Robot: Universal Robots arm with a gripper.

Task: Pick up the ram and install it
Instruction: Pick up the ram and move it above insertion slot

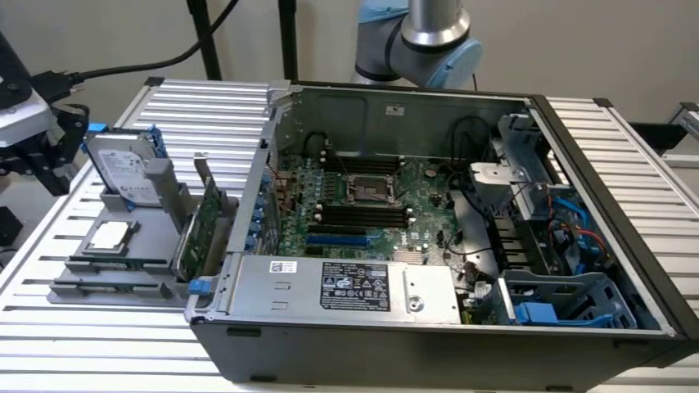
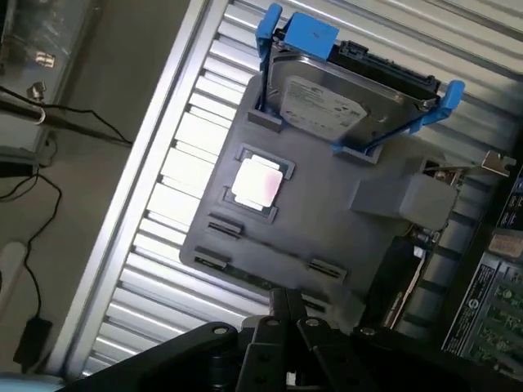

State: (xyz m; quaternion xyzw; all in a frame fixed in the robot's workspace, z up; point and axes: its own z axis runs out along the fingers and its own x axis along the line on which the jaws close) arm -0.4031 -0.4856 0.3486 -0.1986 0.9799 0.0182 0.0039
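The ram (image 2: 241, 272) is held on edge in the outer slot of the grey tray (image 2: 327, 216), its long axis laid 9-to-3 in the exterior view, just beneath and at about 5 o'clock from the gripper (image 2: 292, 317), whose jaw gap cannot be told.

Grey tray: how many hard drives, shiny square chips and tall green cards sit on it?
Hard drive: 1
Shiny square chip: 1
Tall green card: 1
Total on the grey tray: 3
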